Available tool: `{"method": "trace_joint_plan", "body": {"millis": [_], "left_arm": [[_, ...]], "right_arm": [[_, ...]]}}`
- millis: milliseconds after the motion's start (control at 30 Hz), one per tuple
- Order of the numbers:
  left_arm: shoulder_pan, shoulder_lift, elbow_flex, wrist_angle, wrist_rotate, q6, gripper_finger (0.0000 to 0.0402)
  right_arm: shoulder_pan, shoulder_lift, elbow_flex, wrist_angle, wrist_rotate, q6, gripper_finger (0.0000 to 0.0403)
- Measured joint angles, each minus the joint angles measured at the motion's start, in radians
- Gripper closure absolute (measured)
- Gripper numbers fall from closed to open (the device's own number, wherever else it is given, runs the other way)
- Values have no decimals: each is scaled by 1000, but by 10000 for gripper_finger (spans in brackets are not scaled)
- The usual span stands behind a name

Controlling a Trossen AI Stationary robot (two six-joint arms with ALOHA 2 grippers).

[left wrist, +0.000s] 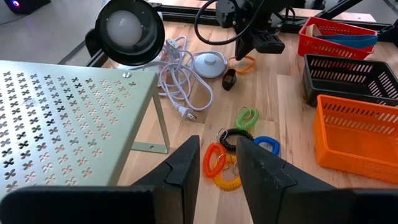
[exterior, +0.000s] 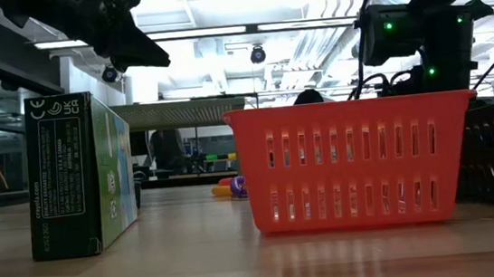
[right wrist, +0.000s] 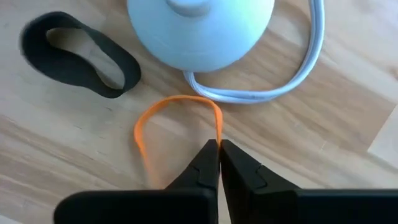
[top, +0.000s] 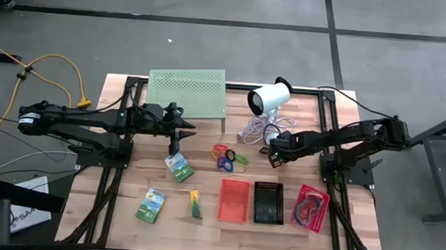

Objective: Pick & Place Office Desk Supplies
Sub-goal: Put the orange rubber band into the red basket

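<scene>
An orange rubber band [right wrist: 144, 134] lies on the wooden table beside a white device's round base [right wrist: 199, 25], and my right gripper [right wrist: 219, 146] is shut on it. A black band [right wrist: 81, 62] lies flat close by. Coloured coiled loops [top: 229, 156] lie mid-table. My left gripper [left wrist: 217, 165] hangs open above and short of them, with nothing between its fingers. Three green packs [top: 178, 166] [top: 151, 204] [top: 195, 205] lie on the near left. Red [top: 234, 199], black [top: 268, 202] and pink [top: 309, 206] baskets stand in a row near the front. My right gripper pinches one side strand of the orange rubber band [right wrist: 217, 127] between its two fingertips. The fingers come from above, pointing steeply down. The rest of the loop lies slack on the table.
A pale-green perforated stand [top: 186, 92] stands at the back. The white cylinder device [top: 269, 98] and its coiled cable [top: 255, 131] lie right behind the orange band. The pink basket holds red and blue bands. One green pack [exterior: 78, 173] stands upright near the front edge.
</scene>
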Motion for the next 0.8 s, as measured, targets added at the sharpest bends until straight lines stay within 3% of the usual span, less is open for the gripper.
{"method": "trace_joint_plan", "body": {"millis": [533,800], "left_arm": [[0,0,0,0,0,0,300],[0,0,0,0,0,0,300]], "right_arm": [[65,-402,0,-18,-1,-81,400],[89,-456,0,-19,-11,-121,400]]}}
